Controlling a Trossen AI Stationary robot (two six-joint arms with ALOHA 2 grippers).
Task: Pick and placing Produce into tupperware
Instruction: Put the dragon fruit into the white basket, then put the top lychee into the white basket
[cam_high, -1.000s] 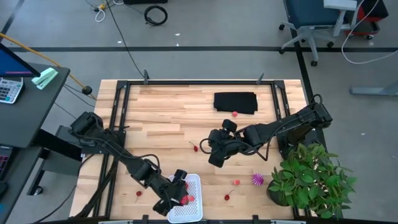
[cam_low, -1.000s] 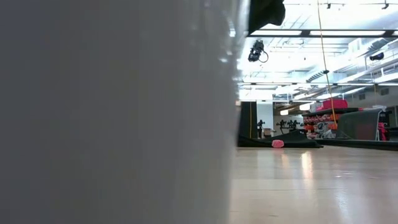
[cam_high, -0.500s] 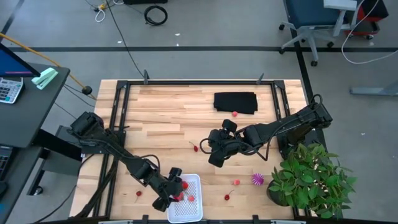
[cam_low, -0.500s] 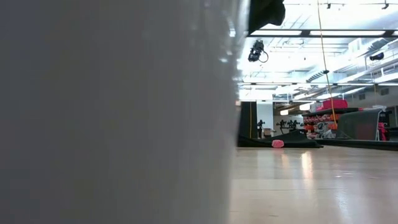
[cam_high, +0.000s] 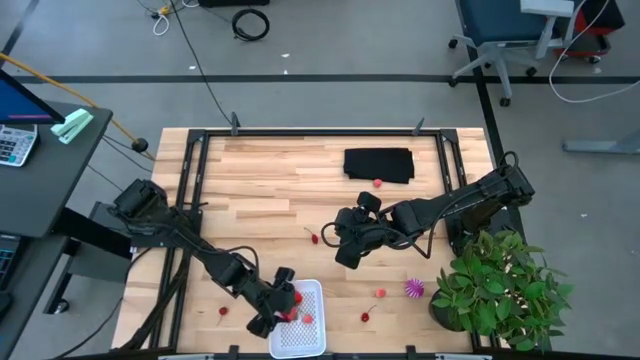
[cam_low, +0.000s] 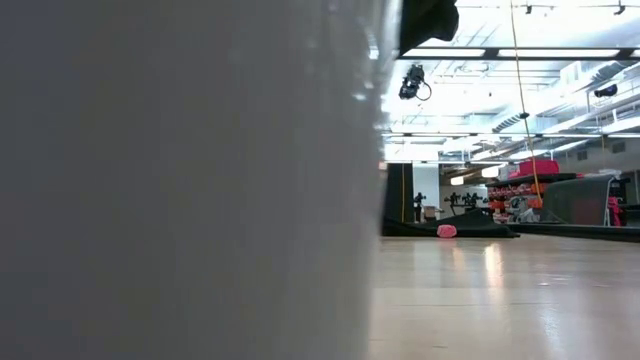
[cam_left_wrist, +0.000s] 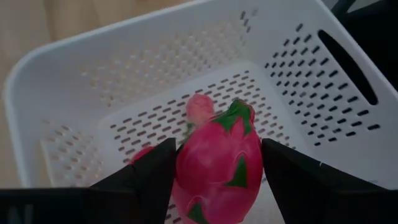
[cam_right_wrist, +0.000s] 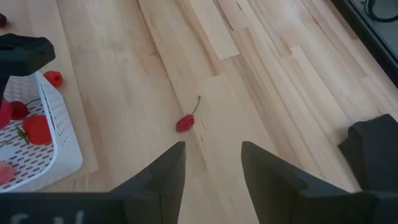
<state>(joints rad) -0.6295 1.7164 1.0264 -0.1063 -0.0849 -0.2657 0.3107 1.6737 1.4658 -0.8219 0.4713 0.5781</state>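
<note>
The left tool (cam_left_wrist: 217, 171) is held over the white tupperware (cam_high: 300, 320) at the tabletop's (cam_high: 260, 180) near edge, its fingers closed on the large red-pink piece (cam_left_wrist: 219, 163) with green scales. Below it, at least two small red pieces are seen in the tupperware. The right tool (cam_right_wrist: 211, 168) is held mid-tabletop with fingers spread and nothing between them. Six small red pieces and one spiky purple piece (cam_high: 414, 289) are counted on the wood. One black cloth (cam_high: 379, 164) lies at the far side.

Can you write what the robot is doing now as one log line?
left gripper: holding dragon fruit over tupperware | right gripper: open, waiting mid-table
</note>
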